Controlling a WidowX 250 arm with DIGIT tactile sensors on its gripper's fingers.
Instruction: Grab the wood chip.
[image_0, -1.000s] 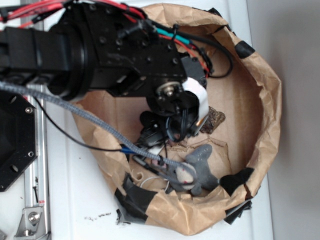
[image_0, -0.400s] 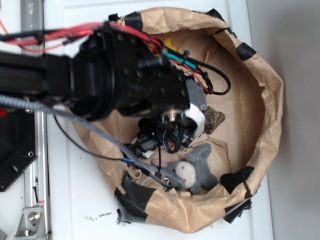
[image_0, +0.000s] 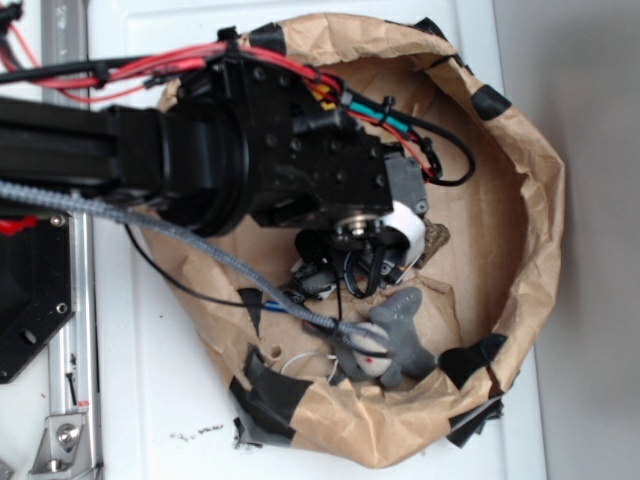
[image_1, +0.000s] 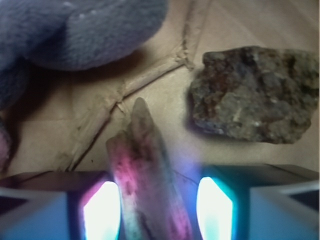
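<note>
Down in the paper bag (image_0: 520, 200), the claw (image_1: 152, 205) stands spread with the wood chip (image_1: 147, 170) lying lengthwise between its glowing pads (image_1: 102, 210), so I'd say squeeze squarely and avoid nudging the dark rock nearby.
</note>
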